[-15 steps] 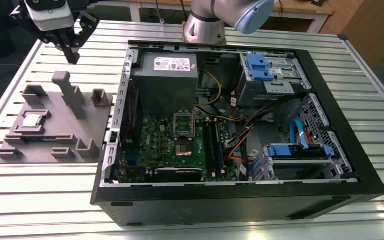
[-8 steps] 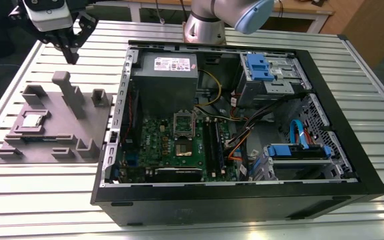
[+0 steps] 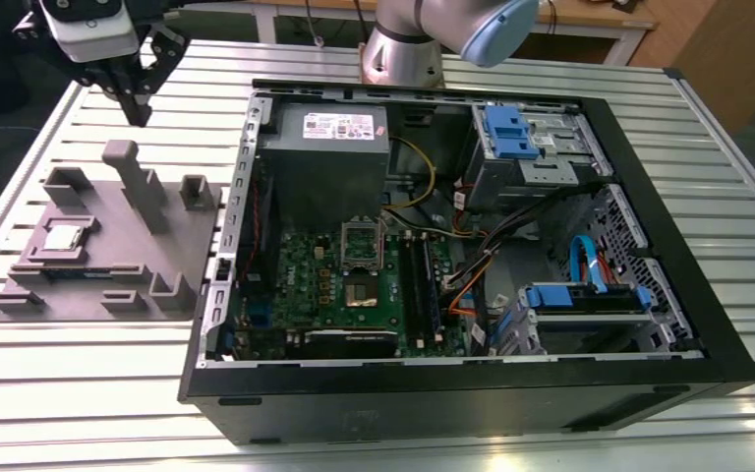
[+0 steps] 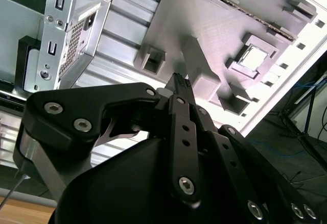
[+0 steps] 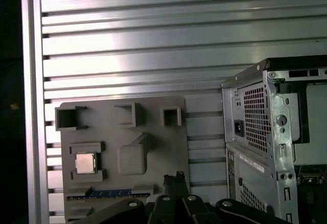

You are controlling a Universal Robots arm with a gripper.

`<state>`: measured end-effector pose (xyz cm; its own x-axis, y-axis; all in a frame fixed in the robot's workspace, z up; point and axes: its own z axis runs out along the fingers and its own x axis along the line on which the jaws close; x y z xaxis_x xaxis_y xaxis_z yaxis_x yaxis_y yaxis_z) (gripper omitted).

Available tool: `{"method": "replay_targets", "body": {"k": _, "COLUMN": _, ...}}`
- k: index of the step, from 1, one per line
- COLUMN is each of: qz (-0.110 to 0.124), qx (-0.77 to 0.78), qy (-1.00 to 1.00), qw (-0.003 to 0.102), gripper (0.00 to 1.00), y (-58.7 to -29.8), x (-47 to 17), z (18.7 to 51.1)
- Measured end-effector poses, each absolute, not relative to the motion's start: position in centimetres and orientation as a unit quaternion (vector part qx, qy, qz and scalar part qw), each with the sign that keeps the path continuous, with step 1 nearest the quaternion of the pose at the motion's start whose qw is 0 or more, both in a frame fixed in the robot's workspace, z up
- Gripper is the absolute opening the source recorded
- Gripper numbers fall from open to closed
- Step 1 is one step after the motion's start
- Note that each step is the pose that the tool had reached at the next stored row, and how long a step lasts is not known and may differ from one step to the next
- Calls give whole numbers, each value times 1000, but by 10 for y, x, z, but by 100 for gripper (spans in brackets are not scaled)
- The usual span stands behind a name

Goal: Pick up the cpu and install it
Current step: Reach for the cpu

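The cpu [image 3: 66, 239] is a small flat square with a pale, shiny metal top and a thin darker rim. It lies flat in a square recess of the grey plate [image 3: 122, 251], toward the plate's 9 o'clock side in the exterior view. In the first wrist view the cpu [image 5: 85, 163] looks silver-tan. In the second wrist view glare washes its top [image 4: 254, 58] almost white, so no surface detail can be made out. The gripper [image 3: 141, 116] hangs at about 1 o'clock from the cpu, well apart from it, high above the grey plate. Its fingers are drawn together at the tips and hold nothing. Its upper body is cut off by the picture's edge. The open case [image 3: 470, 393] lies at 3 o'clock of the plate, with a green board [image 3: 312, 275] inside; its socket is plain to see. In the first wrist view the gripper's links hide part of a blue strip [image 5: 110, 194] on the plate.
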<state>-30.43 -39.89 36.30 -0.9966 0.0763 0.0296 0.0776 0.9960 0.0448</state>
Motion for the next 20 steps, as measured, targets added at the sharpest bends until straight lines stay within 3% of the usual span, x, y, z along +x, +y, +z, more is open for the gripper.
{"method": "replay_targets", "body": {"k": 20, "qz": -23, "qx": -39, "qy": -999, "qw": 14, "gripper": 10, "y": -399, "x": -312, "z": 362}}
